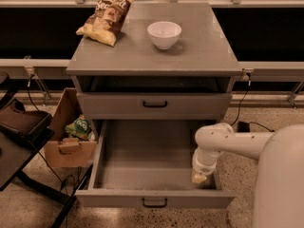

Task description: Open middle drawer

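Well, tool (199,176) inside deep, plain-grey middle drawer (142,163); rt side.

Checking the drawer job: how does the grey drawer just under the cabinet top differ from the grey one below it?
The upper grey drawer is shut flush; the lower grey drawer is pulled far out, its deep box showing. The robot's white claw hangs inside the lower drawer's right side, not by the upper one. Both have flat grey fronts with small black bar handles.

cam: one view | high, facing cabinet (199,51) front, tilted down | near | hand (199,177) lower right of frame
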